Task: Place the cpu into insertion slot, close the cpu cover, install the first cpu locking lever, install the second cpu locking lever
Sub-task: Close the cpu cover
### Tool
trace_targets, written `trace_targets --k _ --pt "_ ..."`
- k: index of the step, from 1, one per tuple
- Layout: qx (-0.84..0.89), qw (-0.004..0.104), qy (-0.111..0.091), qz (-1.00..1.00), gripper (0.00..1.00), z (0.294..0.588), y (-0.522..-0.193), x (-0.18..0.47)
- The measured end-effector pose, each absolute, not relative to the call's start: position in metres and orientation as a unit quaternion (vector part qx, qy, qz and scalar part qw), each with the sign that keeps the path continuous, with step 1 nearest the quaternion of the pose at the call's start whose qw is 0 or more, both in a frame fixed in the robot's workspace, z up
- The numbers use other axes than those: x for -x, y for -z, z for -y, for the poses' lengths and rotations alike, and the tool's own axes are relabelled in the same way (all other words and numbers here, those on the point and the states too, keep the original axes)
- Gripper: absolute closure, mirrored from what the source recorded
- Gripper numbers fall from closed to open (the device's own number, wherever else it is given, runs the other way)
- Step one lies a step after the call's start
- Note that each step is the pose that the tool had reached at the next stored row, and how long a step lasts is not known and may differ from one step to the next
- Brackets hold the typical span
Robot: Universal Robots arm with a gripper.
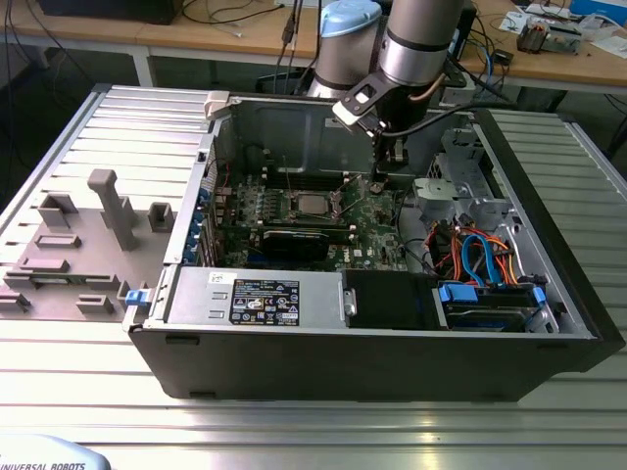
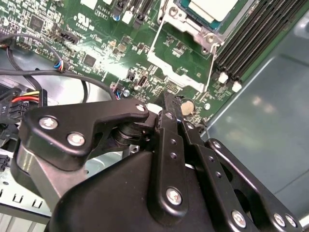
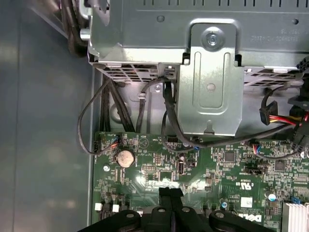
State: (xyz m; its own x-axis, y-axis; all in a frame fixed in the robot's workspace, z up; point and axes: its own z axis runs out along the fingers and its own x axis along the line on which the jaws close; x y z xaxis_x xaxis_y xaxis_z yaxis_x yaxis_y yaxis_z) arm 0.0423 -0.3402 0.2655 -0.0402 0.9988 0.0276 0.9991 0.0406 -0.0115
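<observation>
Right now the gripper (image 1: pixel 390 174) hangs inside the open computer case (image 1: pixel 372 364), low over the motherboard (image 1: pixel 377 220) and to the exterior view's right of the socket. Its two black fingers (image 3: pixel 165 194) are pressed together with only a seam between them. Nothing sits in their grip (in both wrist views the tips are bare against the green board). In the second wrist view the tips hover just beside a round coin battery (image 2: pixel 187 107) near the board's edge.

The cpu (image 1: pixel 313 204) lies flat in the insertion slot (image 2: pixel 200 33) with its pale metal top facing up, apart from the gripper. The cpu cover (image 2: pixel 176 72) looks swung up off the chip on the side nearer the gripper, with green board showing through its square window. I cannot tell its exact angle.

Long black memory slots (image 2: pixel 256 38) run beside the socket. In the first wrist view a folded grey metal bracket (image 3: pixel 210 87) stands beyond the board's edge. Black cables (image 3: pixel 145 96) drop from under it to connectors on the board. In the exterior view a grey fixture (image 1: pixel 113 208) with upright posts sits outside the case on the exterior view's left.
</observation>
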Motion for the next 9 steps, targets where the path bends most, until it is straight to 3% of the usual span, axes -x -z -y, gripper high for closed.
trace_targets --k 9 --pt "0.691 0.014 0.005 0.723 0.89 0.34 -0.244 -0.042"
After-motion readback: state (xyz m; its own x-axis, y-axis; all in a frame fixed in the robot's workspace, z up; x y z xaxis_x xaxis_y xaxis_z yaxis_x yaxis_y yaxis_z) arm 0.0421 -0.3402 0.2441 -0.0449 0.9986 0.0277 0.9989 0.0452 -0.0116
